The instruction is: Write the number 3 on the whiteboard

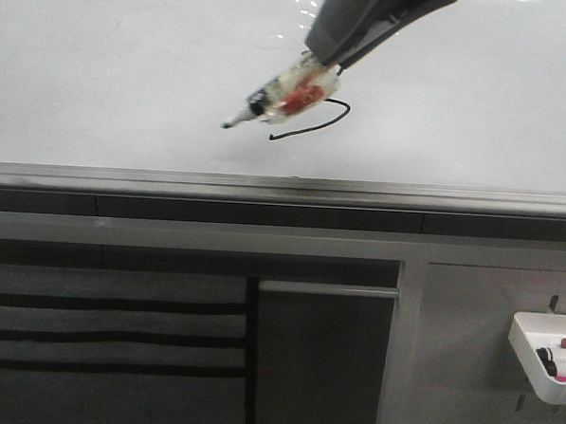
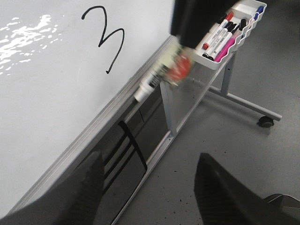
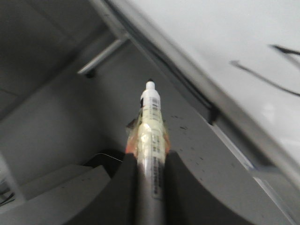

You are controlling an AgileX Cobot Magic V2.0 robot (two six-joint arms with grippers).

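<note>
Writing step looked finished: the number 3 (image 2: 105,38) stood complete on the whiteboard (image 1: 110,70), low and near its grey bottom rail (image 1: 265,187), and the right gripper (image 3: 149,161), clamped on the marker (image 1: 275,99), held the tip off the glossy surface. Next move, by judgement, called only for retreating without smearing the ink. Left gripper (image 2: 150,183) hung apart and empty over grey floor (image 2: 234,136); pen tray (image 2: 232,35) beside the board.
</note>
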